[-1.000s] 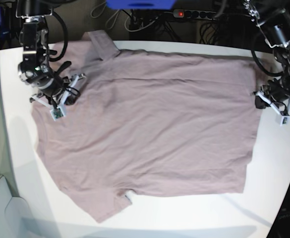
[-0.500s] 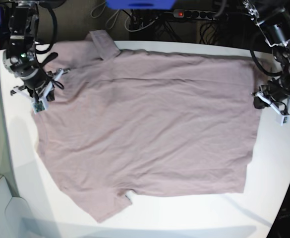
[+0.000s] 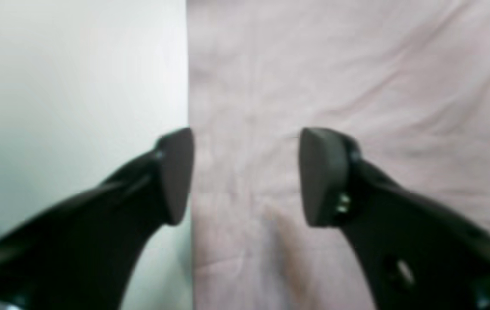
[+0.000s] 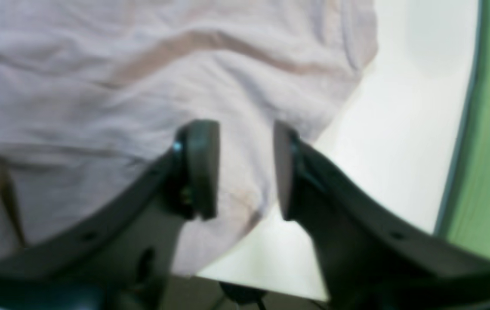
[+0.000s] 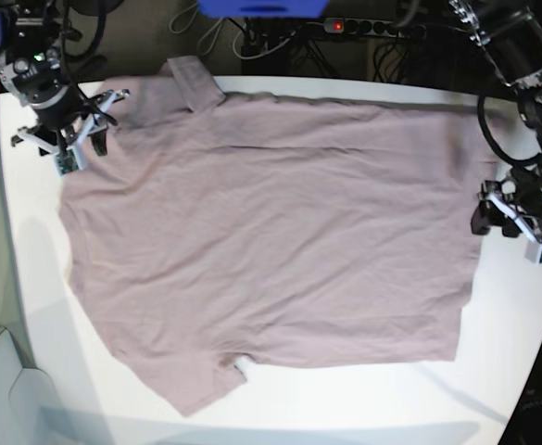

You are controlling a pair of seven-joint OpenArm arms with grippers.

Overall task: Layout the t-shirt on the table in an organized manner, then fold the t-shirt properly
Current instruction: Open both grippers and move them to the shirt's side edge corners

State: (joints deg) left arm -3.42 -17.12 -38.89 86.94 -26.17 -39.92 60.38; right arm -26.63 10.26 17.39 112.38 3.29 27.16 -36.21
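Across the base view, the t-shirt (image 5: 271,241) lay spread nearly flat on the table (image 5: 530,334), hem toward the left arm's side, one sleeve at the far edge and the other at the near edge. That spread suggested the layout step was close to done, with folding not yet begun. The right gripper (image 5: 74,139) hung over the shirt's shoulder corner at the far side, arm reaching down from above; the left gripper (image 5: 500,215) sat at the hem edge with its wrist held well above the table.

From the left wrist view, the left gripper (image 3: 247,176) had its jaws wide apart and empty, straddling the straight hem line where cloth (image 3: 356,86) met bare table (image 3: 77,86), seemingly placed to pinch that edge.

From the right wrist view, the right gripper (image 4: 247,168) held its jaws a little apart, with nothing between them, poised above a rumpled, rounded bit of shirt (image 4: 141,86) near the table's edge (image 4: 391,150), probably because that corner needed smoothing.
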